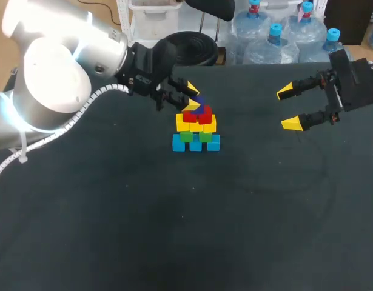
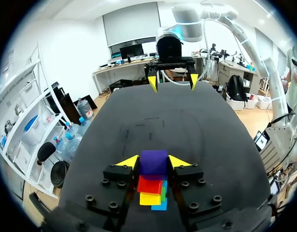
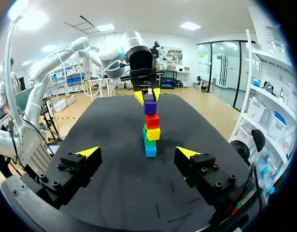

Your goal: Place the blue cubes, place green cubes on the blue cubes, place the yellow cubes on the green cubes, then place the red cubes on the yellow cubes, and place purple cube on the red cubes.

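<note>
Black counter [image 1: 174, 230] | stack [image 1: 195, 133] mid-counter, blue base up to red cubes [image 1: 204, 116] | left claw [image 2: 154, 161] clamped on purple cube [image 2: 153, 165] atop it | right claw [image 3: 137, 152] wide open, empty | step, likely: last placement; next: release, lift clear.

A purple cube [image 2: 153, 162] shows between the black, yellow-tipped fingers of the left gripper [image 1: 195, 98]. Beneath the fingers run red cubes [image 1: 197, 115], yellow cubes [image 1: 208, 125], green cubes [image 1: 187, 136] and blue cubes [image 1: 179, 143]. The right gripper [image 1: 288, 108] is likewise black with yellow tips. The table [image 1: 174, 230] is plain black and the left arm [image 1: 53, 79] white.
</note>
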